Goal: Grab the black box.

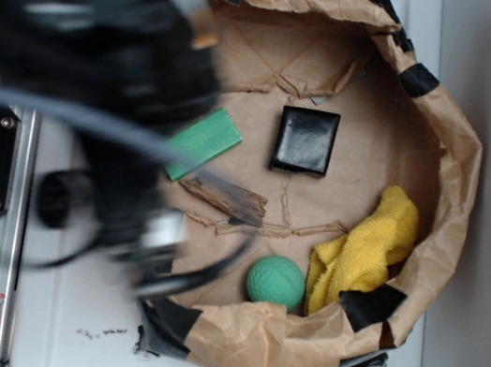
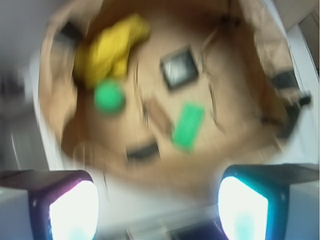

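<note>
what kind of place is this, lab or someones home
Likely a robot lab bench: a white table with a bolted metal rail, and a taped brown paper pen holding test props like the black box.

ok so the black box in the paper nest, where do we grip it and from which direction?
Probably straight down from above, jaws across two opposite side edges. The black box lies flat on the brown paper floor, nearly square, all four sides clear: the green block, green ball and yellow cloth sit apart from it. The gripper, open, is not yet over it.
</note>
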`<state>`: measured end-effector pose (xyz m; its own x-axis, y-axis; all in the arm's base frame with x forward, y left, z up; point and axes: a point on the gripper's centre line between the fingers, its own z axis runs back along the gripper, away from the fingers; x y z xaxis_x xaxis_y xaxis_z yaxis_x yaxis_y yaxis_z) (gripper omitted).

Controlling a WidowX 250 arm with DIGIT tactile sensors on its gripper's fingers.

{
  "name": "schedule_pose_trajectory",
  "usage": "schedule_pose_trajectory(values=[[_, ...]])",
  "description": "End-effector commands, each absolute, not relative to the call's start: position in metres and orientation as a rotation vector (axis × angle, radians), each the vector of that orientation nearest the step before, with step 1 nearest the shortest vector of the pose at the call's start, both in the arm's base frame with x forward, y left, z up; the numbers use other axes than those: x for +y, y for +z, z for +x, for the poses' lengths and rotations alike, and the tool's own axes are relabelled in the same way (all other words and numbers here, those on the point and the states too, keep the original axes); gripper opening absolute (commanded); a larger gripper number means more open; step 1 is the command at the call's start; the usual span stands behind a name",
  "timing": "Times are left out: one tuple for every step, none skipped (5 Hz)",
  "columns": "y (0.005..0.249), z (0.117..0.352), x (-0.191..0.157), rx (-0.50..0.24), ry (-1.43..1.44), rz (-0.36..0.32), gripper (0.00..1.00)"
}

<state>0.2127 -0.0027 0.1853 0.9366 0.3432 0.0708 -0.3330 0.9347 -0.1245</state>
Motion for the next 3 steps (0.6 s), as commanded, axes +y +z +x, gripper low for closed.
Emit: schedule_pose_trajectory(values=[[0.125, 0.263, 0.037, -0.155, 0.877, -0.064, 1.00], [0.100, 0.263, 0.040, -0.096, 1.092, -0.054, 1.00], [0.100, 0.263, 0.040, -0.096, 1.092, -0.054, 1.00]])
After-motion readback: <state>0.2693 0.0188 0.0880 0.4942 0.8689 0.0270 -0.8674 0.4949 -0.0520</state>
